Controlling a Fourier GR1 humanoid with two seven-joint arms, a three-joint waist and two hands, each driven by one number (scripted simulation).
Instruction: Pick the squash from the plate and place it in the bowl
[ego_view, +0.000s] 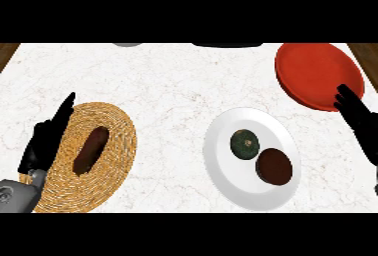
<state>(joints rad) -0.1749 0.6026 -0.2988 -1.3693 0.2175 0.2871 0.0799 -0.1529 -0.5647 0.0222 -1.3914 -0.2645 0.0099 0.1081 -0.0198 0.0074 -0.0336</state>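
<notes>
A dark green round squash (244, 143) lies on the white plate (238, 187), beside a dark brown round item (274, 165). The red bowl (317, 72) sits at the far right of the counter. My right hand (359, 122) is open at the right edge, fingers straight, overlapping the bowl's near rim and to the right of the plate, holding nothing. At the left edge my left hand (46, 137) rests open, fingers pointing up, over the rim of a woven mat.
A round woven straw mat (114, 170) lies at the left with a dark brown oblong item (92, 150) on it. Two dark objects (225, 45) peek in at the counter's far edge. Wooden strips show at both far corners.
</notes>
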